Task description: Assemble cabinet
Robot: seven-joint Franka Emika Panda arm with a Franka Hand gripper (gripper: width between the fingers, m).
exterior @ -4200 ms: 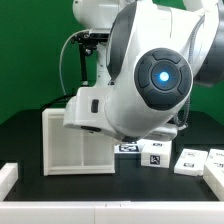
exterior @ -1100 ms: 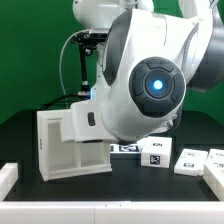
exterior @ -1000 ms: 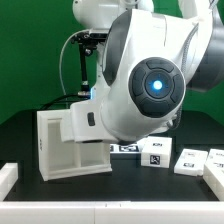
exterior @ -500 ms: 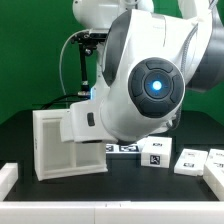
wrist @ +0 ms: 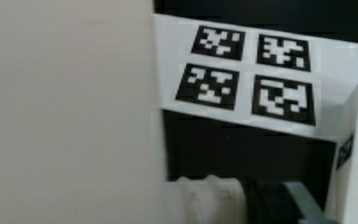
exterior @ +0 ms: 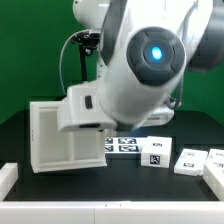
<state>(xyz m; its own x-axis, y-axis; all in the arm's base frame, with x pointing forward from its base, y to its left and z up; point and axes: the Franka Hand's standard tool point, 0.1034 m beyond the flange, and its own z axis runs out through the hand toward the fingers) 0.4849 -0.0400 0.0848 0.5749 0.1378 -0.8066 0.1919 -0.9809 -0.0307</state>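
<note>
Evidently the assembly is sitting at an early stage. The cabinet (exterior: 62,138) is being held as a bare body near the tabletop's edge on the exterior view's left, with nothing visibly fitted to it. Small tagged panels (exterior: 188,157) are lying loose toward the opposite edge, well apart from it, so the joining is probably all waiting to be done. The arm (exterior: 140,70) is leaning over the cabinet and hiding the gripper (wrist: 247,198). Its jaws are gripping the cabinet.
</note>
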